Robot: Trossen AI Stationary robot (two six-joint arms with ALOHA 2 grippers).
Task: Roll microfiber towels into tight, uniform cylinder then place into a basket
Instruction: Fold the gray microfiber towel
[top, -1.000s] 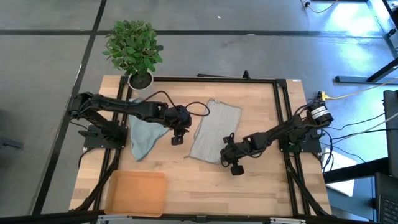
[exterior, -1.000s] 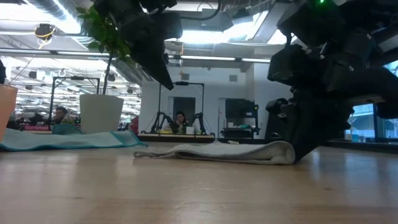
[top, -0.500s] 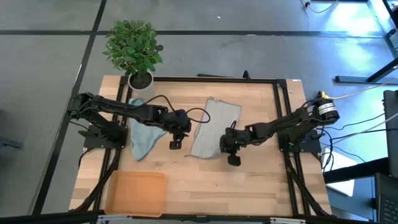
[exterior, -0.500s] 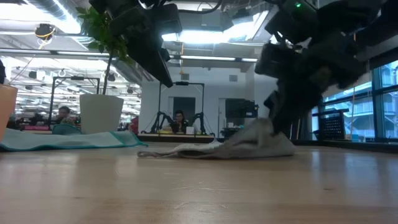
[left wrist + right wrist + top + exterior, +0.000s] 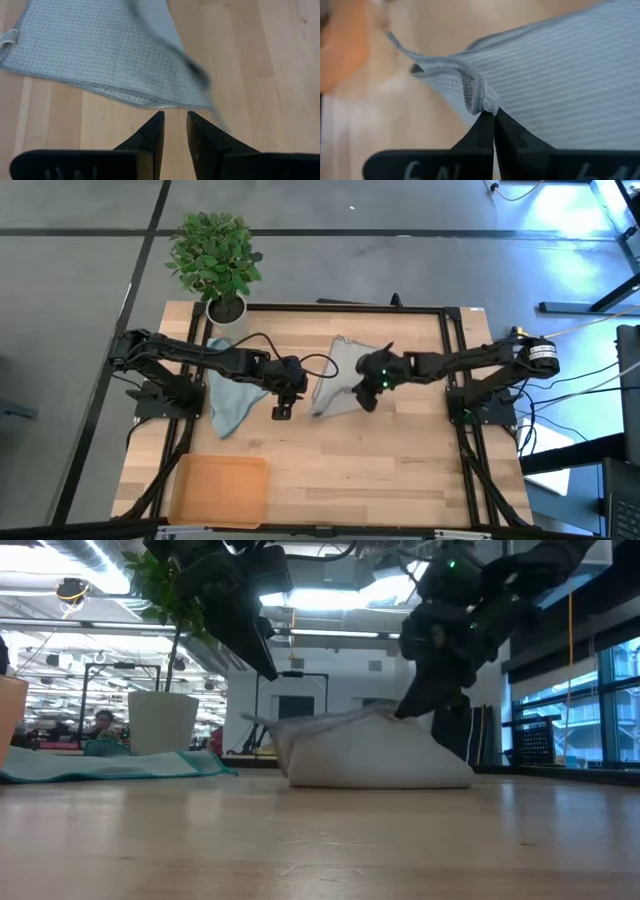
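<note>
Lifting grey towel (image 5: 340, 380) corner higher, right gripper (image 5: 371, 385) jaws clamped on it; left gripper (image 5: 283, 411) jaws slightly parted.

right gripper (image 5: 371, 385): I've swung it from the near edge up over the table's middle, pinched on the grey-green towel (image 5: 345, 377) | towel: near edge lifted and folded back, now tented | left gripper (image 5: 283, 411): hardly moved

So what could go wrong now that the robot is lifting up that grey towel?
The right gripper pinches only a thin edge of the grey towel, so it might slip free and flop down crooked. Folded over loosely like this, it may roll up lumpy instead of tight. The left gripper hangs just beside the towel's edge without holding it, so that side could slide along the table.
</note>
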